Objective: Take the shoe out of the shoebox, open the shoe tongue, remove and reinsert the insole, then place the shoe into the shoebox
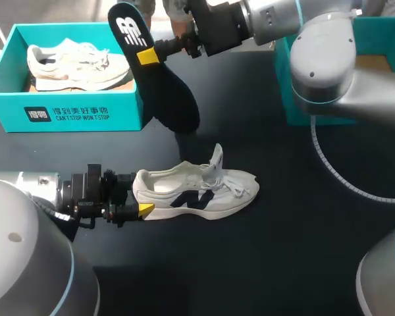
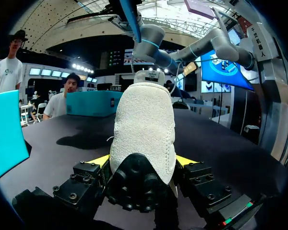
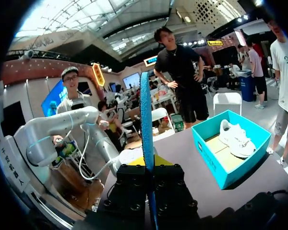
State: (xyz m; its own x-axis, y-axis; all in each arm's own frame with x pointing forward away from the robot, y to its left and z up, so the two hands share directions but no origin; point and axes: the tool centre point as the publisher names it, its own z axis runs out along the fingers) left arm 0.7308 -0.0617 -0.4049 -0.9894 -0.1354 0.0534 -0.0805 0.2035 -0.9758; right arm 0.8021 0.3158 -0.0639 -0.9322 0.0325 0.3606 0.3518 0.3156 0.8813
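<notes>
While open room is left on the dark table ahead of the toe, the teal shoebox is seen off to one side of the left fingers, a second shoe inside. The white shoe is stood on its sole, heel clamped between the left gripper fingers, long axis and toe pointed straight away, tongue raised. The black insole is pinched between the right gripper fingers, above the table beside the shoebox's corner.

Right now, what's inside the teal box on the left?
One white shoe lies in the box on its brown floor; what the shoe covers cannot be seen.
</notes>
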